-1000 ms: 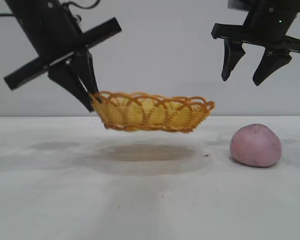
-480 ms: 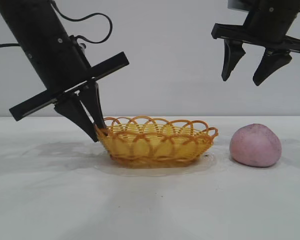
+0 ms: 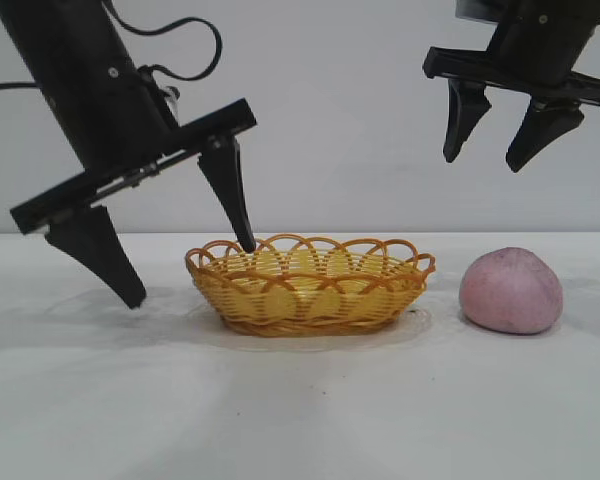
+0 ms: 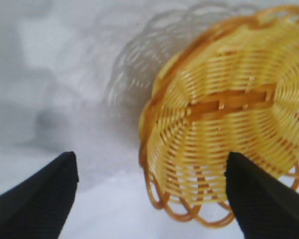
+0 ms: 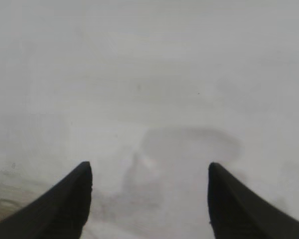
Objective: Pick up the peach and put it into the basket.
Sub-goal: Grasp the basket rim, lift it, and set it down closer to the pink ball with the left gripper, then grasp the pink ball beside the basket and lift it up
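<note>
The basket [image 3: 310, 284], yellow wicker with an orange looped rim, stands on the white table at the middle. It also shows in the left wrist view [image 4: 229, 114]. My left gripper [image 3: 190, 272] is open at the basket's left end, one finger outside it near the table and one over its rim. It holds nothing. The pinkish peach [image 3: 511, 290] lies on the table right of the basket. My right gripper [image 3: 485, 158] is open and empty, high above the peach. The peach does not show in the right wrist view.
The white table [image 3: 300, 410] stretches in front of the basket and the peach. A plain grey wall stands behind.
The left gripper lowered the basket from the air onto the table, then opened and let go of its left rim. The right arm has not moved.
</note>
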`<state>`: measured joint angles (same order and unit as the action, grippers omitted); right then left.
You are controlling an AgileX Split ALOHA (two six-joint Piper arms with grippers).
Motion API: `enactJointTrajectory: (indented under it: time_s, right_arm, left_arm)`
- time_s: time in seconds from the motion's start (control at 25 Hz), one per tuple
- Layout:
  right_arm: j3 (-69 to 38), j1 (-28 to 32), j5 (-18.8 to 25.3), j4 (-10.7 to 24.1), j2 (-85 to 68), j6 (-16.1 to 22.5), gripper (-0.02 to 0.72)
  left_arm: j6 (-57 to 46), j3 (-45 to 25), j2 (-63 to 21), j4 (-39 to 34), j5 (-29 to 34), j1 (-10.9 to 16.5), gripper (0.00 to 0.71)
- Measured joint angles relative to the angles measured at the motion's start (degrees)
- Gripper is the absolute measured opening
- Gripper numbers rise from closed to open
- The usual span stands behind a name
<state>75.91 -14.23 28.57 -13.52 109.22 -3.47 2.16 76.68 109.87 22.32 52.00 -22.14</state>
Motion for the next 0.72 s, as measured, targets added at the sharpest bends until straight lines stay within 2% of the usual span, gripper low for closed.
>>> enactJointTrajectory:
  time_s: [0.24, 0.36, 0.48, 0.72]
  right_arm:
    - [0.0, 0.0, 0.0, 0.0, 0.0, 0.0, 0.425]
    - [0.0, 0.0, 0.05, 0.0, 0.0, 0.0, 0.425]
    - [0.0, 0.0, 0.45, 0.0, 0.0, 0.0, 0.425]
    - [0.0, 0.0, 1.47, 0.0, 0.0, 0.0, 0.425]
  left_arm:
    - [0.0, 6.47, -0.2, -18.25, 5.86, 0.0, 0.577]
    - [0.0, 8.16, -0.2, -23.76, 6.3, 0.72, 0.577]
    - [0.1, 8.58, -0.2, -24.93, 6.3, 3.79, 0.577]
    - [1.05, 8.67, -0.2, -26.1, 8.96, 14.2, 0.577]
